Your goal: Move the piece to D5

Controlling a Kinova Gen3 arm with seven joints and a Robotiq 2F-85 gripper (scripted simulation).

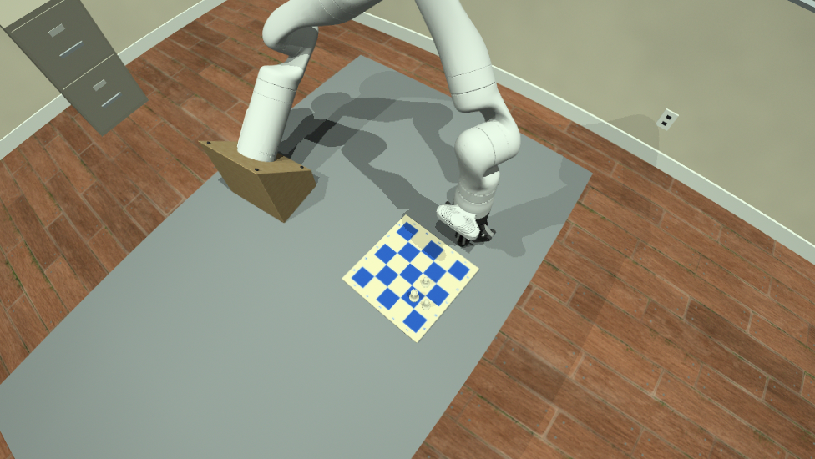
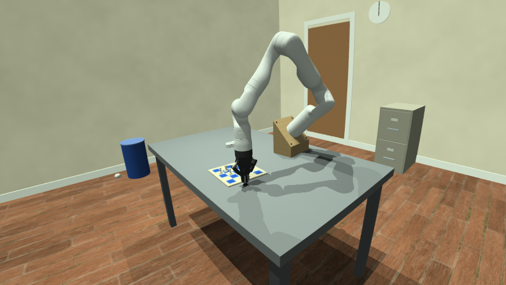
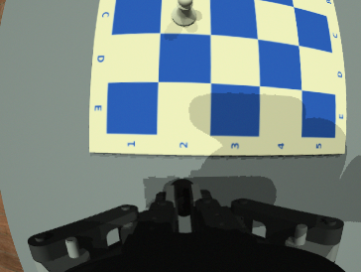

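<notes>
My gripper [image 1: 462, 242] [image 2: 244, 179] [image 3: 182, 197] is shut on a dark piece [image 3: 183, 201], which looks upright. It is low over the table beside the board's E edge; whether its base touches the table I cannot tell. The board [image 1: 346, 278] [image 3: 98, 134] has blue and cream squares. Square D5 [image 1: 397, 242] [image 3: 317, 71] bears no piece. A white piece [image 1: 426, 304] [image 2: 220, 171] stands upright on B1. Another white piece [image 1: 413, 295] [image 2: 225, 168] stands on B2. A white pawn-like piece [image 1: 424, 280] [image 2: 229, 172] [image 3: 184, 15] stands on C2.
The grey table [image 1: 199, 341] [image 2: 318, 212] extends around the board. The wooden arm base [image 1: 268, 188] [image 2: 286, 141] stands on it, well away from the gripper. The table's edge runs past the board on the column 1 side. The arm's shadow falls across E3 to E5.
</notes>
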